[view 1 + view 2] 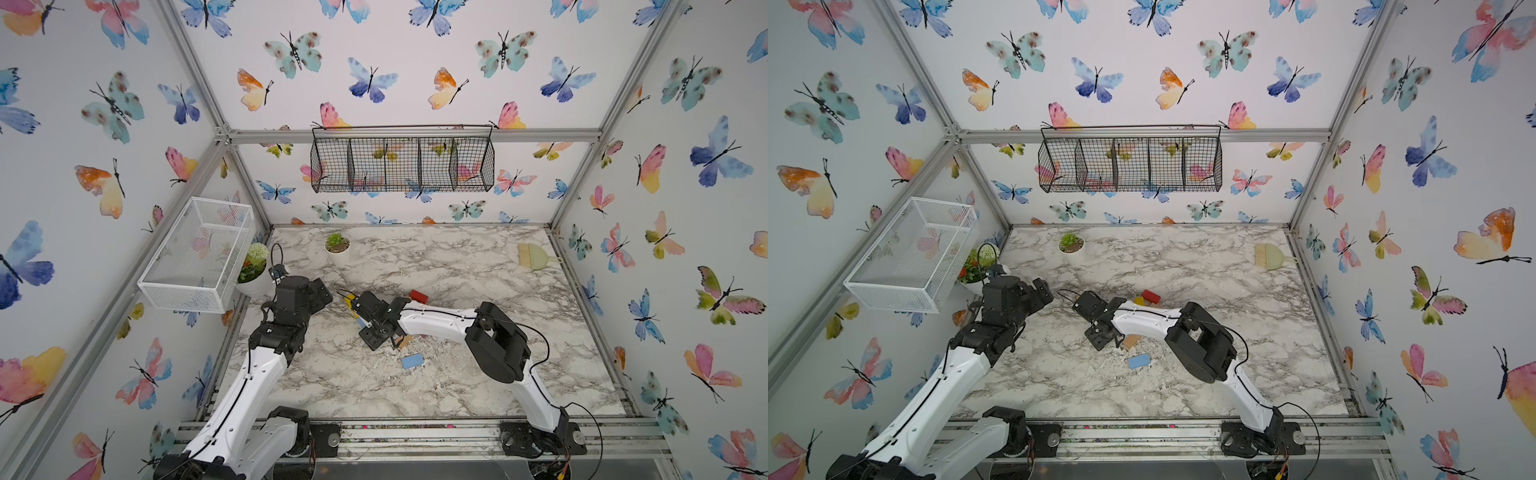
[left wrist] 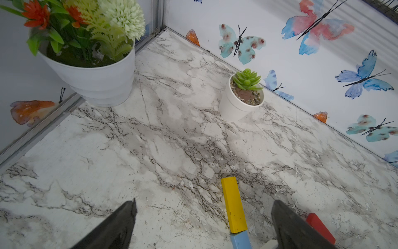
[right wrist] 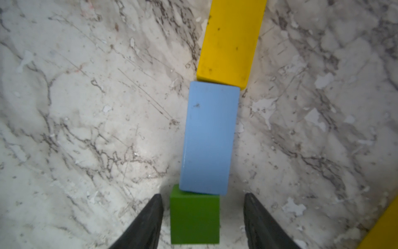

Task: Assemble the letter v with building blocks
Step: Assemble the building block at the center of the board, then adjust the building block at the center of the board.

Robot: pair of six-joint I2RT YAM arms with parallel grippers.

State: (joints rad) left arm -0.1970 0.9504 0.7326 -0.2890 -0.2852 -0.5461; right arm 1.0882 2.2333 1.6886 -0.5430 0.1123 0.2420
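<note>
Bright, even light from overhead fills both top views, leaving only soft shadows on the marble table (image 1: 457, 266) beneath the right arm (image 1: 436, 320), the walls stretch toward the edges (a wide lens), and in the right wrist view the green cube (image 3: 195, 220) and dark fingertips (image 3: 147, 224) blur.

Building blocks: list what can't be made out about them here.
- Yellow bar, light-blue bar, green cube: in both top views, mostly or wholly under the right arm.
- Tan block: both top views, one end under that arm.
- Second yellow bar: right wrist view, cut by the corner.
- Red block: left wrist view, partly behind the left tool.
</note>
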